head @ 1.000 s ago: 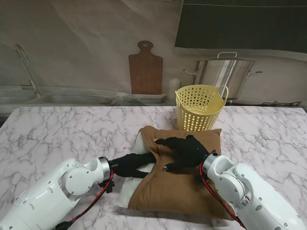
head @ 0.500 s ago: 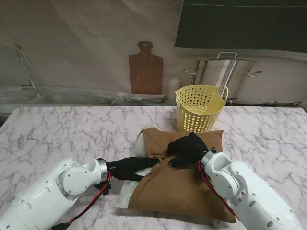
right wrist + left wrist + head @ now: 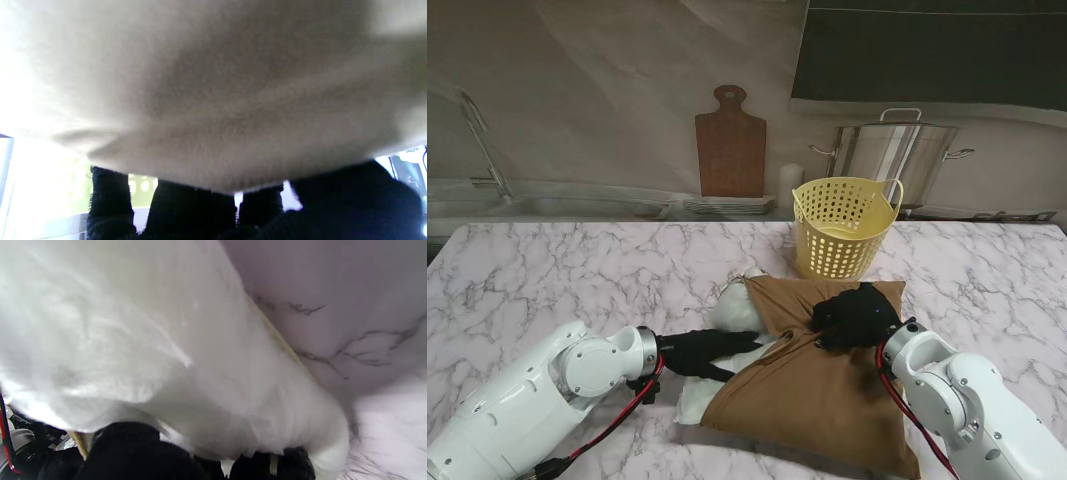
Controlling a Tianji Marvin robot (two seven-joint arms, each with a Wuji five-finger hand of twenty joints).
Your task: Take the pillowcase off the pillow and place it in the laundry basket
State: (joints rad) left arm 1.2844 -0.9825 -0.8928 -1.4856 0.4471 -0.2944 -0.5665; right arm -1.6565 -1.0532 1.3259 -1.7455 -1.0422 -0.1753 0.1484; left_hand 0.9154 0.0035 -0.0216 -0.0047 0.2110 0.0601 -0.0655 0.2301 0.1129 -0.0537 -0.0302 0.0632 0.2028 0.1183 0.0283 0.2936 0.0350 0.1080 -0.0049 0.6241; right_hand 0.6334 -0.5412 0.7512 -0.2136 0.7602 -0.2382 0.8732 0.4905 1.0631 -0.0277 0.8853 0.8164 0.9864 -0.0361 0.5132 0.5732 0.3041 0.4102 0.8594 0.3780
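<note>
we see the brown pillowcase [image 3: 812, 385] lying across the middle of the marble table [image 3: 557, 270], with the white pillow [image 3: 732, 312] poking out of its open end at about nine o'clock. our right hand [image 3: 855, 317] sits on the far part of the pillowcase, fingers clenched into a bunched fold of the brown cloth. our left hand [image 3: 702, 351] lies at the pillow's exposed end, fingers stretched toward three o'clock and touching the white stuffing where it meets the cloth edge; we cannot tell from the stand view whether it grips.

the yellow laundry basket [image 3: 844, 228] stands at twelve o'clock from the pillowcase, just beside its far edge, upright. farther off at the back wall are a wooden cutting board [image 3: 730, 143] at about eleven o'clock, a steel stockpot [image 3: 895, 150] at one o'clock, and a faucet [image 3: 482, 140] far over at ten o'clock. our right wrist covers part of the right edge of the pillowcase.

the left wrist view shows what the stand view hides: black fingers [image 3: 133, 453] pressed up under the white pillow, with a thin tan cloth edge along it and bare marble beyond. the right wrist view shows only blurred brown cloth filling the frame, draped over the dark fingers [image 3: 186, 210], with the basket's pale holes behind them.
</note>
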